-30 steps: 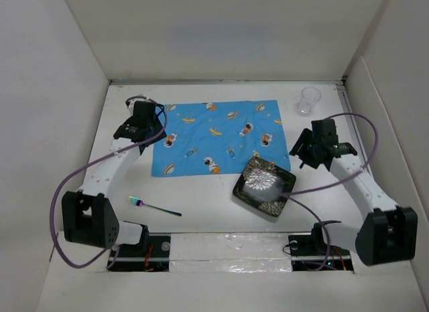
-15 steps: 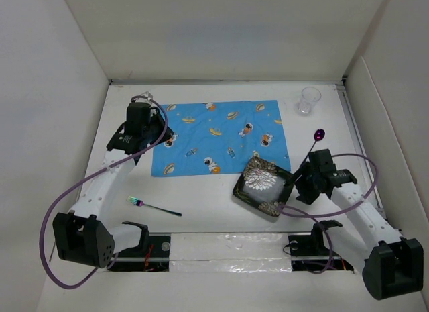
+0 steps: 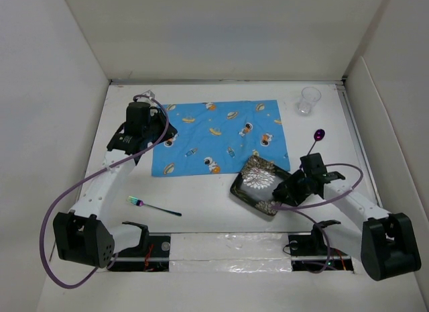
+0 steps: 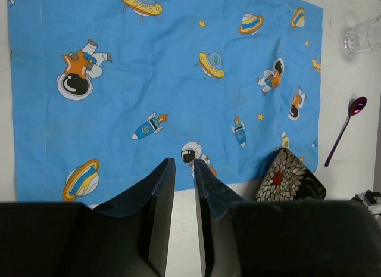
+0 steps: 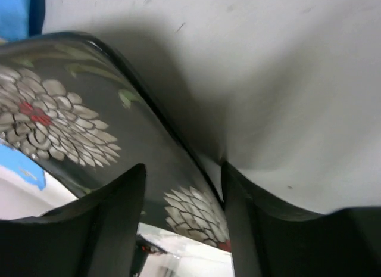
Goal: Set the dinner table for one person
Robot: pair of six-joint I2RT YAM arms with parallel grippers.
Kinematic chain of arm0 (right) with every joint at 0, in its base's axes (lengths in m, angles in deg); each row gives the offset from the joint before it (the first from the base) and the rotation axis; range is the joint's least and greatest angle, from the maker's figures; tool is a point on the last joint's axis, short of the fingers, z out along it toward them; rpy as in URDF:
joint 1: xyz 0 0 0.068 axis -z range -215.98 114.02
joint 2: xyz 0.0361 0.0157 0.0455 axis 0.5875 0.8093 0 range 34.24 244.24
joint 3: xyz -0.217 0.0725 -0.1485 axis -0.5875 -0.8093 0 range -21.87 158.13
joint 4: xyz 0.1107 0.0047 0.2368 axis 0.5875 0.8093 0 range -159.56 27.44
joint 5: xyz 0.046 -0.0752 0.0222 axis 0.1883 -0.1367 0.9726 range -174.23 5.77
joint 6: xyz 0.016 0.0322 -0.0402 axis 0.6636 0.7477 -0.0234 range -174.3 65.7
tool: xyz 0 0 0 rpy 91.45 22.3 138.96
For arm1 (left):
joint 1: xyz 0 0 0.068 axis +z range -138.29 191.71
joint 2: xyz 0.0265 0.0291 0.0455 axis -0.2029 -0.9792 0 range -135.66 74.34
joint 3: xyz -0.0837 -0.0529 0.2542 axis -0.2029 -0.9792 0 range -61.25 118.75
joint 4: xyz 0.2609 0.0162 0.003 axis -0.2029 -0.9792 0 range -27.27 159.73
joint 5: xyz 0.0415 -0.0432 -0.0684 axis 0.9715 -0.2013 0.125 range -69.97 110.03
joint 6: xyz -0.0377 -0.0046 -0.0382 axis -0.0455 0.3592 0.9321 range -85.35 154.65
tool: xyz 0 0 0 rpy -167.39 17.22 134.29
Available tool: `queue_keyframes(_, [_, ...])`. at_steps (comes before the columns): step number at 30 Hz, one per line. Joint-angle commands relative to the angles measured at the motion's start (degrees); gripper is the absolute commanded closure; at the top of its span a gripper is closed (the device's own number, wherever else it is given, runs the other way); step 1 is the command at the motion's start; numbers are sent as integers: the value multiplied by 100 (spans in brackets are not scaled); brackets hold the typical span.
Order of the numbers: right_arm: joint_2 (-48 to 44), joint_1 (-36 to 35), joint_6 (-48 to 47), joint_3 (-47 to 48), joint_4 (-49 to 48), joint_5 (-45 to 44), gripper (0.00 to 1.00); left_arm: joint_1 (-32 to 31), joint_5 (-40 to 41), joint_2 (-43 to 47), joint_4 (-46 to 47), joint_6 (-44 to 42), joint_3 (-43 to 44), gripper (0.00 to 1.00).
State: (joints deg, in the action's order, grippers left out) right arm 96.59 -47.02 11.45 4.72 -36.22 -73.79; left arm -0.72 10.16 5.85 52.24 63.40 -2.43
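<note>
A black square plate (image 3: 258, 181) with white flowers lies on the dinner table (image 3: 201, 198), overlapping the near right corner of a blue cartoon cloth (image 3: 221, 134). My right gripper (image 3: 281, 190) is open and straddles the plate's right rim. In the right wrist view one finger of that gripper (image 5: 181, 170) is over the plate (image 5: 53, 110) and the other is outside it. My left gripper (image 3: 155, 131) hangs above the cloth's left edge. Seen from the left wrist, that gripper (image 4: 183, 162) has a narrow gap with nothing in it.
A purple spoon (image 3: 315, 139) lies right of the cloth and a clear glass (image 3: 310, 99) stands at the back right. A fork (image 3: 154, 206) lies near the front left. White walls enclose the table. The left wrist view also shows the spoon (image 4: 344, 131) and glass (image 4: 364, 34).
My right arm dropped from beside the cloth to the plate's right rim, uncovering the spoon on the table. The plate shifted slightly left. My left gripper's jaws narrowed.
</note>
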Motion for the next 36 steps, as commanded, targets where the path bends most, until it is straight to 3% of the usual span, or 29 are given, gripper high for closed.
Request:
queue_keyframes(1, [164, -152, 508, -355, -714, 187, 44, -5, -94, 73, 141, -124, 120, 83])
queue_keyframes(5, [112, -230, 973, -646, -839, 100, 63, -5, -103, 99, 71, -186, 155, 82])
queue_keyframes(6, [7, -353, 1044, -629, -725, 47, 73, -5, -94, 99, 62, -195, 164, 82])
queue_keyframes(12, [-1759, -609, 1326, -103, 891, -489, 99, -5, -138, 143, 18, -186, 164, 82])
queue_keyframes(15, [-2480, -609, 1116, 258, 1551, -744, 100, -5, -156, 125, 62, -116, 155, 80])
queue_keyframes(19, [-2526, -662, 405, 1546, 2106, -999, 100, -5, 89, -76, -78, -194, 260, 74])
queue_keyframes(22, [-2044, -776, -176, 2234, 2045, -1017, 100, -5, 204, -252, -105, -256, 322, 72])
queue_keyframes(27, [-858, -1083, -1318, 3229, 518, -236, 100, -5, 679, -630, -149, -362, 401, 69])
queue_keyframes(31, [992, -1084, -2294, 4019, -599, 555, 100, 73, 925, -973, -140, -160, 104, 68])
queue_keyframes(32, [1355, -1084, -2791, 4230, -679, 1095, 100, 74, 934, -982, -53, -116, 24, 68])
queue_keyframes(36, [2930, -1031, -3770, 5486, -347, 1803, 100, 232, 881, -930, 115, 51, -179, 68])
